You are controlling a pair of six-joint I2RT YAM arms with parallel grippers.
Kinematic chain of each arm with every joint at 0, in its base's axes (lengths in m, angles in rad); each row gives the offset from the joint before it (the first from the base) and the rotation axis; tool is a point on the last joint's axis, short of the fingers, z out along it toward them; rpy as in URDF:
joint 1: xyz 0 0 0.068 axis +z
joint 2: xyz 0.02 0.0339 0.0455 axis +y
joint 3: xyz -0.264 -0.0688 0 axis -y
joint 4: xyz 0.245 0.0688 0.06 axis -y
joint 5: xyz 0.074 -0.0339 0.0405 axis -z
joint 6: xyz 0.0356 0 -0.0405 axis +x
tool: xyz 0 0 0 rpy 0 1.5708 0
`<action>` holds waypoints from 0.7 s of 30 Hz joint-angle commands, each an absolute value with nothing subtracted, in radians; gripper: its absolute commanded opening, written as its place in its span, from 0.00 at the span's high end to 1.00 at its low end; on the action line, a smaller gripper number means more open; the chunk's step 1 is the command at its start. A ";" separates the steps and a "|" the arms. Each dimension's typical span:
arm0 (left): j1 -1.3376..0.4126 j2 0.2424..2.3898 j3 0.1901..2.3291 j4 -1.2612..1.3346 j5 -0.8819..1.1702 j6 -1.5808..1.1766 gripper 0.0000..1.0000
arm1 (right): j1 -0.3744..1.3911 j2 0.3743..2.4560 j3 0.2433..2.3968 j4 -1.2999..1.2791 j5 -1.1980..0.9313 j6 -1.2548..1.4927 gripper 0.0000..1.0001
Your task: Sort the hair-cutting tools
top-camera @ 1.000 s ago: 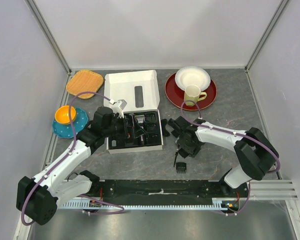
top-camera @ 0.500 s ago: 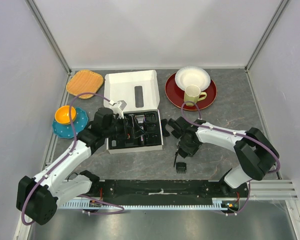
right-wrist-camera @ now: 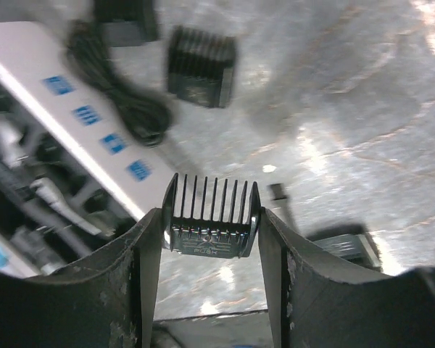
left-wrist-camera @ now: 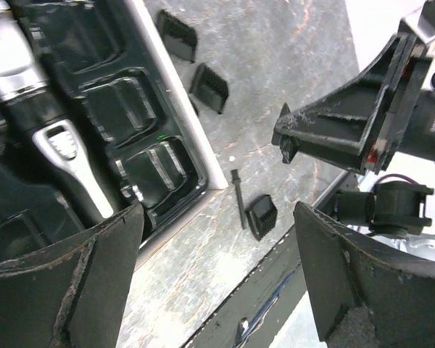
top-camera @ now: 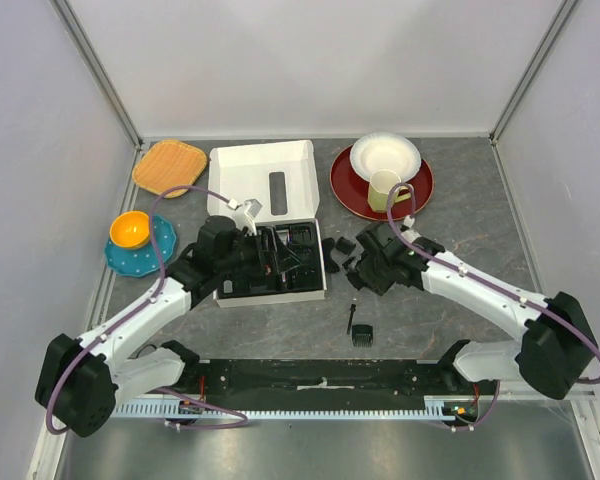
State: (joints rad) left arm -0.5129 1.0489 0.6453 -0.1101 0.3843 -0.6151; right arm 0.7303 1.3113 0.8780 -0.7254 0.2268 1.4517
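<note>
1. The right fingers [right-wrist-camera: 275, 275] are clamping a small black comb [right-wrist-camera: 212, 230] by its two ends, teeth pointing away from the wrist cam. They're holding it just right of the white box [top-camera: 242, 165], approx mid-surface [top-camera: 460, 230]. The comb is held clear of the surface.
2. The left fingers [left-wrist-camera: 58, 290] are standing wide apart, gripping nothing, and hovering over the box's black tray [left-wrist-camera: 159, 170].
3. The clipper [left-wrist-camera: 54, 134], black w/ silver, is lying in the tray, at the left of the left wrist view.
4. A second comb [left-wrist-camera: 176, 35] and a third comb [left-wrist-camera: 209, 87] are lying on the surface just beside the box's right edge. They're near each other but not touching.
5. A fourth comb [top-camera: 362, 335] is lying toward the near edge, approx mid-width. The thin brush [top-camera: 350, 318] is lying just beside it on its left; can't tell if they're touching.
6. Other stuff:
   - A red plate [top-camera: 345, 190] is sitting toward the far-right corner, carrying a white bowl [top-camera: 385, 155] and a cup [top-camera: 385, 187].
   - An orange bowl [top-camera: 130, 228] is sitting on a blue saucer [top-camera: 125, 260] at the left edge.
   - A woven mat [top-camera: 170, 167] is lying in the far-left corner.
</note>
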 commanded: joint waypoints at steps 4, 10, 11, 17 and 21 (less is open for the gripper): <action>-0.669 1.126 0.650 0.225 0.312 -0.713 0.12 | 0.732 1.218 0.988 -0.594 0.216 1.463 0.83; -0.825 1.157 0.655 0.371 0.103 -0.684 0.19 | 0.730 1.151 0.969 -0.543 0.204 1.493 0.83; -0.844 1.167 0.646 0.389 0.074 -0.686 0.21 | 0.730 1.144 0.969 -0.540 0.207 1.493 0.83; -0.893 1.250 0.690 0.446 0.022 -0.706 0.29 | 0.730 1.098 0.968 -0.528 0.193 1.494 0.83; -0.913 1.282 0.712 0.446 0.003 -0.709 0.34 | 0.730 1.080 0.956 -0.519 0.190 1.496 0.83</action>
